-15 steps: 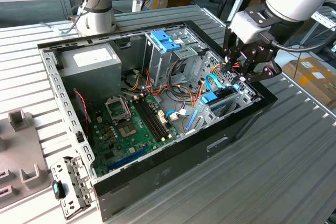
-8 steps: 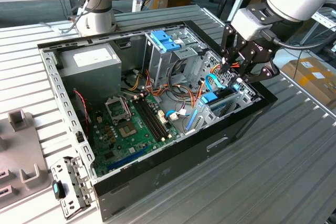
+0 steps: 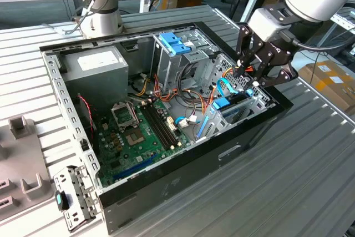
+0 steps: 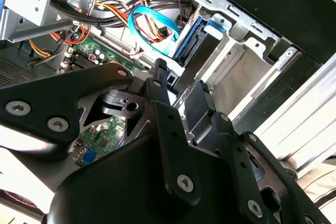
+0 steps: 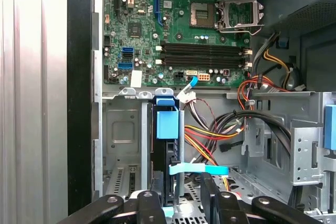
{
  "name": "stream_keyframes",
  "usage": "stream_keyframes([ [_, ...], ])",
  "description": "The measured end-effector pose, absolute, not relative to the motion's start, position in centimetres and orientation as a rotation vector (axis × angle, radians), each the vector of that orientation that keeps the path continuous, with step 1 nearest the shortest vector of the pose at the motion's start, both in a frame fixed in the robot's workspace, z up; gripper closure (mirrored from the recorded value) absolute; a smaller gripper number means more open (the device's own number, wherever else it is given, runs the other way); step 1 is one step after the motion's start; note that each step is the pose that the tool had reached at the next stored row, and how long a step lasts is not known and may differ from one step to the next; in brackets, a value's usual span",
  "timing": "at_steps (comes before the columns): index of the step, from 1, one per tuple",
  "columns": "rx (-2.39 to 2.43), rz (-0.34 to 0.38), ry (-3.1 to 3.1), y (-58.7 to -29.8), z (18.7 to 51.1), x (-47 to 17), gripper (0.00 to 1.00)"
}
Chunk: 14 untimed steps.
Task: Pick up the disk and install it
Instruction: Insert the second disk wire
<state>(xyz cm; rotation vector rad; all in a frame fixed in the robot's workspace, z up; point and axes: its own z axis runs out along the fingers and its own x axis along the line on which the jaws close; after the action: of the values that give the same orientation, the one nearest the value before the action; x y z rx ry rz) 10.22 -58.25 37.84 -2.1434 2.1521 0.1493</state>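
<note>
Disk [image 5: 167,145]: stands on edge in the lower bay slot, centre-bottom of the first wrist view, blue caddy rail up.
Handling: I judge it stiff, dense, shock-sensitive; best held by the rail edges.
Gripper [image 3: 265,66]: right of the exterior view, over the bay; fingers [image 5: 148,208] straddle the disk, parted, touching unclear.
Case [image 3: 183,170]: open, cables nearby.

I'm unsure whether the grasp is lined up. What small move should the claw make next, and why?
Probably a slight sideways shift to centre the open claw over the disk before closing. In the first wrist view the disk stands on edge in the bay, close to one finger with a wider gap to the other, so closing now might push it askew.
</note>
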Motion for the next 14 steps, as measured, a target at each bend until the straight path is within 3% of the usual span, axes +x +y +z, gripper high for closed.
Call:
stream_keyframes([
  [14,-2.157,0.15,2.139,-58.06,37.84,11.1,0.58],
])
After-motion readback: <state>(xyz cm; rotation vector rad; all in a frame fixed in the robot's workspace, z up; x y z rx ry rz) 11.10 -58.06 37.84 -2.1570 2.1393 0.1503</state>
